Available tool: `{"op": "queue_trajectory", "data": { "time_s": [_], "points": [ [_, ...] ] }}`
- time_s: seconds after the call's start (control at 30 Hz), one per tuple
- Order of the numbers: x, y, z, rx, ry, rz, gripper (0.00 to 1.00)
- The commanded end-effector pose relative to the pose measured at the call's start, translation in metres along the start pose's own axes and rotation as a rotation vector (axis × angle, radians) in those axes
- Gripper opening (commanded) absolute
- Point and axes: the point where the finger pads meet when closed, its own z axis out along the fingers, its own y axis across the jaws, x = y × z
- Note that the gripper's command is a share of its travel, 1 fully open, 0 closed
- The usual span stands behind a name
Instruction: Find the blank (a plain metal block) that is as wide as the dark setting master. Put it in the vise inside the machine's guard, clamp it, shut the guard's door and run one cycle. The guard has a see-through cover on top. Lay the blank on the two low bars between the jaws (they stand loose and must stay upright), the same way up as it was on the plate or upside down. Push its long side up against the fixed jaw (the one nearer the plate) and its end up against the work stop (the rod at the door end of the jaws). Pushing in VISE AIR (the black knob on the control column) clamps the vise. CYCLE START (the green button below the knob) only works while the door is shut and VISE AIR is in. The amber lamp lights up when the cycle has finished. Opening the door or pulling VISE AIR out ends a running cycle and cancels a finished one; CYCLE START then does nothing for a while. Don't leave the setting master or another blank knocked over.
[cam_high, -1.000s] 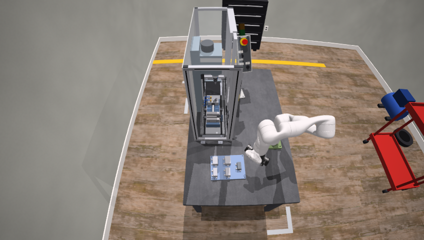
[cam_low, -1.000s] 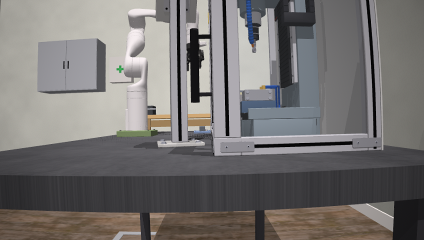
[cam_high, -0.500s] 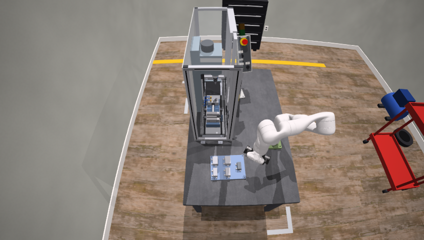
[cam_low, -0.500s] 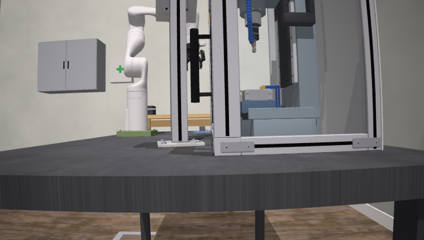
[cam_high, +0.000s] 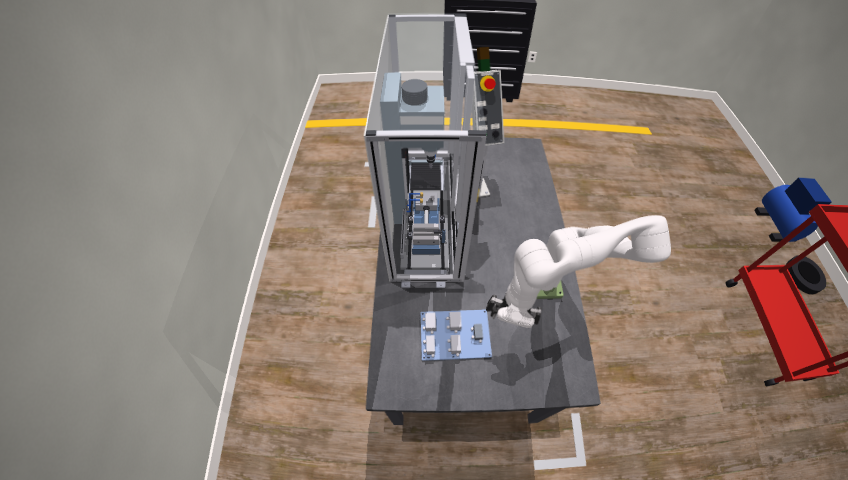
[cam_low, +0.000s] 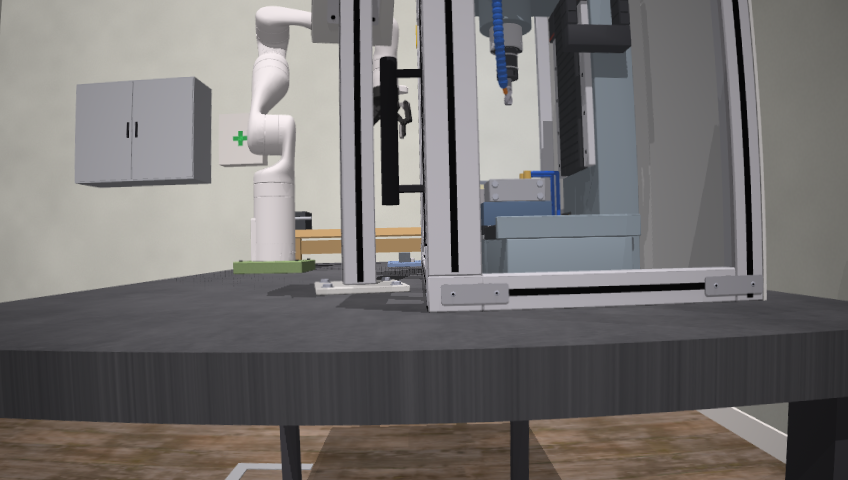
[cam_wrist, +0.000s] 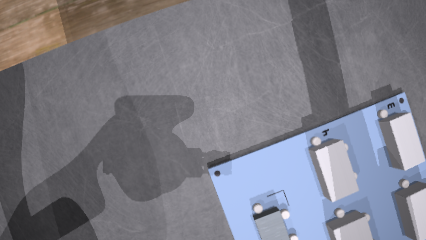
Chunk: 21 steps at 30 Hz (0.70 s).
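My gripper (cam_high: 515, 310) is open and empty, high beside the plate's right edge; its fingers are partly hidden under the wrist in the top view and behind the door handle in the exterior view. The blue plate (cam_high: 468, 352) (cam_wrist: 240, 175) holds the dark setting master (cam_high: 477, 331) (cam_wrist: 272, 227) and several light metal blanks, including one blank (cam_high: 454, 321), another blank (cam_high: 455, 344) (cam_wrist: 336, 170) and a corner blank (cam_high: 429, 344) (cam_wrist: 404, 140). All stand against small pins. The vise (cam_high: 425, 248) (cam_low: 516, 211) shows no blank; its bars are too small to make out. The amber lamp (cam_high: 483, 54) looks dark.
The guard (cam_high: 425, 136) (cam_low: 454, 148) stands behind the plate, its black handle (cam_low: 389, 130) on the robot's side. Whether the door is shut is unclear. The control panel (cam_high: 489, 110) is at the guard's far right; knob and button states are unreadable. The spindle tool (cam_low: 508, 95) hangs inside.
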Motion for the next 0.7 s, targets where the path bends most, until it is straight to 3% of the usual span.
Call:
{"op": "queue_trajectory", "data": {
  "time_s": [0.0,0.13,0.53,0.67],
  "points": [
    [0.0001,0.0002,-0.0005,0.0,0.001,-0.046,1.0],
    [0.0001,0.0002,-0.0005,0.0,0.001,-0.23,1.0],
    [0.0001,0.0002,-0.0005,0.0,0.001,-0.23,1.0],
    [0.0001,0.0002,-0.0005,0.0,0.001,-0.322,1.0]
  ]
}}
